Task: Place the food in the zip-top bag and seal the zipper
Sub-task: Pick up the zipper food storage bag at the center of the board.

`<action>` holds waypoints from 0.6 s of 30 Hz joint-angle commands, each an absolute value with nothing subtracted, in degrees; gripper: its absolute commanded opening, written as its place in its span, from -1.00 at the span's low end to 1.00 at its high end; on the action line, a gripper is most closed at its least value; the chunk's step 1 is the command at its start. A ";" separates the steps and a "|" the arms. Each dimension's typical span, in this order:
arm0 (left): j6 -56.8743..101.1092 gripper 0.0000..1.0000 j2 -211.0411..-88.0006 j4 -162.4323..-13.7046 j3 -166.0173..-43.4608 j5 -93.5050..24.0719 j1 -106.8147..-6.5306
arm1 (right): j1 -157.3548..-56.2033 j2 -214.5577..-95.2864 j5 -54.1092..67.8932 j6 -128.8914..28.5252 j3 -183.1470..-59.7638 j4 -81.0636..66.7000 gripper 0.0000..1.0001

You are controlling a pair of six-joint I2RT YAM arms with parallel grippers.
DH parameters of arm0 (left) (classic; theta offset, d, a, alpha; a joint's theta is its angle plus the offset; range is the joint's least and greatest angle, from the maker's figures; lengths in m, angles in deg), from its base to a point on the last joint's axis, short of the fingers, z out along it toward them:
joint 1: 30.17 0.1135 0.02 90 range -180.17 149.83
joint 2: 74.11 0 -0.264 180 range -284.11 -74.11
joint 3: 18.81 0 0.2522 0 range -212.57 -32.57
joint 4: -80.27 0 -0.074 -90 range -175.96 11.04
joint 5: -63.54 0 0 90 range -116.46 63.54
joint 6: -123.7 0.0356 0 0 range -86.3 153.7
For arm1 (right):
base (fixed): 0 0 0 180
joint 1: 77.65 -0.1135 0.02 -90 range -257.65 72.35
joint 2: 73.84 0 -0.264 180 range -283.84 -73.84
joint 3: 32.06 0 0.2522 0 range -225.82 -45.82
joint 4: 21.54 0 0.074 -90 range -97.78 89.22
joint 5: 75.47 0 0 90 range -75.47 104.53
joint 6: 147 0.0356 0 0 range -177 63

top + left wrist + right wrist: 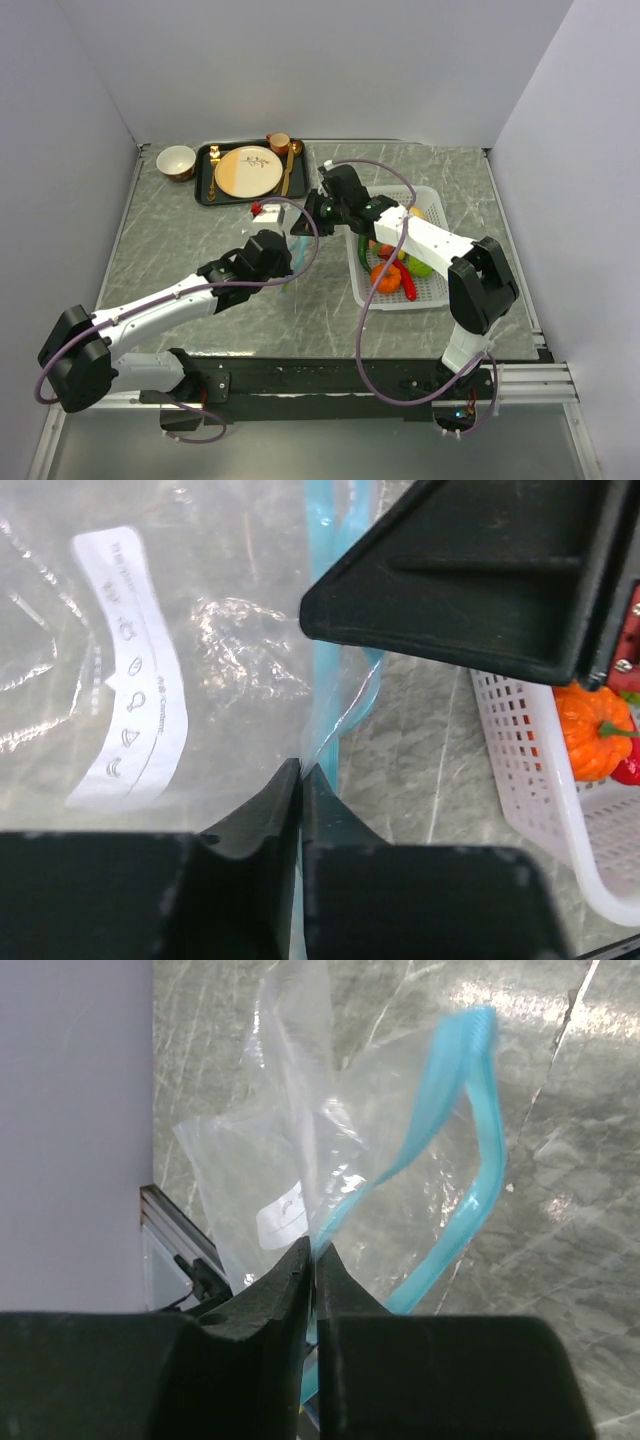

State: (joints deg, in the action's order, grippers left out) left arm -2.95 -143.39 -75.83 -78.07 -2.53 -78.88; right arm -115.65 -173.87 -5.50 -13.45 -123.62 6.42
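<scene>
The clear zip-top bag (180, 650) hangs between both grippers above the table; it also shows in the right wrist view (300, 1160) and faintly in the top view (297, 250). My left gripper (300, 770) is shut on the bag's mouth edge by the teal zipper (330, 680). My right gripper (313, 1250) is shut on the other lip, and the zipper (480, 1160) loops open. The food lies in the white basket (433, 290): orange pumpkin (385, 278), red chilli (406, 285), lime-green ball (420, 266), green pepper (363, 252). The pumpkin also shows in the left wrist view (592, 720).
A black tray (205, 185) at the back left holds the beige-and-orange plate (248, 171), gold cutlery and a small cup (279, 142). A white bowl (176, 161) stands left of it. The basket (530, 760) sits right of the bag.
</scene>
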 commanded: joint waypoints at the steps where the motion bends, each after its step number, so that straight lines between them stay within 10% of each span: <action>1: -5.41 -0.98 -143.20 -75.34 -79.33 1.05 -79.13 | -115.88 -171.05 -5.60 -15.51 -124.67 5.58 -0.57; 5: -6.99 -0.99 -142.67 -73.14 -79.68 3.51 -79.04 | -115.01 -168.15 -2.53 -15.95 -122.12 5.49 0.06; 18: -9.11 -0.98 -133.88 -66.28 -81.35 6.59 -79.13 | -113.78 -163.92 -3.74 -9.90 -108.75 -3.46 0.06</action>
